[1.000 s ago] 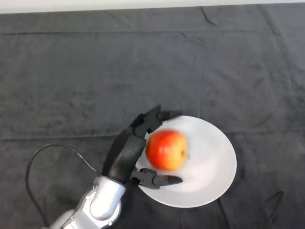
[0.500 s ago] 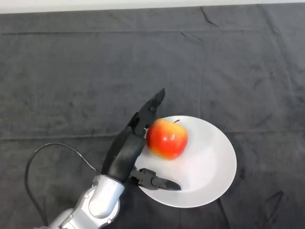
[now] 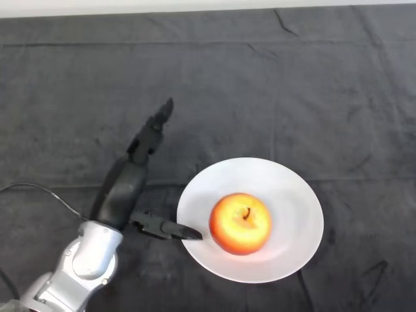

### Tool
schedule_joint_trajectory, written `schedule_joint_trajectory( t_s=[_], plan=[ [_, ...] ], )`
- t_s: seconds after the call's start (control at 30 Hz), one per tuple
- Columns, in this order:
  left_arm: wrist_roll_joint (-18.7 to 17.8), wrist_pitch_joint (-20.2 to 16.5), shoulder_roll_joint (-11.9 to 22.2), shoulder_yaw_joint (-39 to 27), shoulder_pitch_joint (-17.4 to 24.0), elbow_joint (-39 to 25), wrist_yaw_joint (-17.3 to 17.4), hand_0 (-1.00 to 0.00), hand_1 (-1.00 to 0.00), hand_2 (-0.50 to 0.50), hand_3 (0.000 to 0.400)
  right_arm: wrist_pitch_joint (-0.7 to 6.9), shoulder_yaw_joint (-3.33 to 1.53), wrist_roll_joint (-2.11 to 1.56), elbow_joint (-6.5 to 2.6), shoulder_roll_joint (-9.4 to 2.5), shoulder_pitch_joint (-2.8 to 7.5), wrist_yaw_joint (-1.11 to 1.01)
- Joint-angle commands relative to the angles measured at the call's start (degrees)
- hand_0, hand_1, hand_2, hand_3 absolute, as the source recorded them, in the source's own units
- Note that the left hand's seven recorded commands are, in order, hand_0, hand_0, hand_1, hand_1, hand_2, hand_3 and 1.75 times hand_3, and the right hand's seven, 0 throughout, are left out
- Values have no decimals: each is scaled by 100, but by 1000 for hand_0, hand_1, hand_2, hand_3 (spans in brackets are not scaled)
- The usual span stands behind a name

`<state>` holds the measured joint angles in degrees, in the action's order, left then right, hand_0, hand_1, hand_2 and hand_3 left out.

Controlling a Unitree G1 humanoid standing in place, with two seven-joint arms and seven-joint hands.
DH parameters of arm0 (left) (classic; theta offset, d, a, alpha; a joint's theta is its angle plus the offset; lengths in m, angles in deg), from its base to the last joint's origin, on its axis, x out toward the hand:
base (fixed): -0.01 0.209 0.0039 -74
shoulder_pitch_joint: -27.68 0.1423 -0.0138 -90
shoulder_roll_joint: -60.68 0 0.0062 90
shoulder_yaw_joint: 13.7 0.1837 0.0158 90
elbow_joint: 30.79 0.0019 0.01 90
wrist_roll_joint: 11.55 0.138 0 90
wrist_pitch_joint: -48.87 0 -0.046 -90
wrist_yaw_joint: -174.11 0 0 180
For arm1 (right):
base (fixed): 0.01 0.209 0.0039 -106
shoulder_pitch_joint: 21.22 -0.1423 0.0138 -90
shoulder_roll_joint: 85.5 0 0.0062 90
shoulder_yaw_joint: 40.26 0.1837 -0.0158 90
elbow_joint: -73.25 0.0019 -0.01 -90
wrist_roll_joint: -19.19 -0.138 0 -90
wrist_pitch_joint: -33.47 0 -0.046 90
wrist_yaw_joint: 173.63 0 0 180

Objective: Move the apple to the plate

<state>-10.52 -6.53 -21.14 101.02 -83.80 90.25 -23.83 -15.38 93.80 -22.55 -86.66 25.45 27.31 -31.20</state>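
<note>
- On the white plate [image 3: 296, 195], a bit left of centre, sits the apple [image 3: 241, 223], stem dimple facing up, nothing gripping it.
- Left hand [image 3: 123, 188] is off to the plate's left over the dark cloth [image 3: 292, 84], fingers straight and spread wide, holding nothing.
- Thumb [image 3: 166, 228] tip just overlaps the plate's left rim, short of the apple.
- Forearm gets cut off at the bottom-left corner, so can't see the rest.

Even, soft overhead light; faint shadows; slight glare on plate [image 3: 296, 195].
</note>
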Motion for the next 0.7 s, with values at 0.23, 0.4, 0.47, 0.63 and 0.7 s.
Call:
schedule_joint_trajectory(
  t_s=[0.23,0.4,0.47,0.63,0.7],
  plan=[
    [-342,443,570,-656,219,510,205,0,0,0,0,-26,79,-125,120,78,-18,36],
    [-537,653,763,-1040,281,822,350,0,0,0,0,-26,78,-124,117,79,-19,36],
    [-607,724,828,-1186,299,946,397,0,0,0,0,-26,78,-123,116,80,-20,36],
    [-792,914,997,-1561,364,1268,516,0,0,0,0,-25,78,-123,112,82,-22,35],
    [-871,988,1061,-1719,380,1417,564,0,0,0,0,-25,78,-123,110,83,-23,34]
  ],
)
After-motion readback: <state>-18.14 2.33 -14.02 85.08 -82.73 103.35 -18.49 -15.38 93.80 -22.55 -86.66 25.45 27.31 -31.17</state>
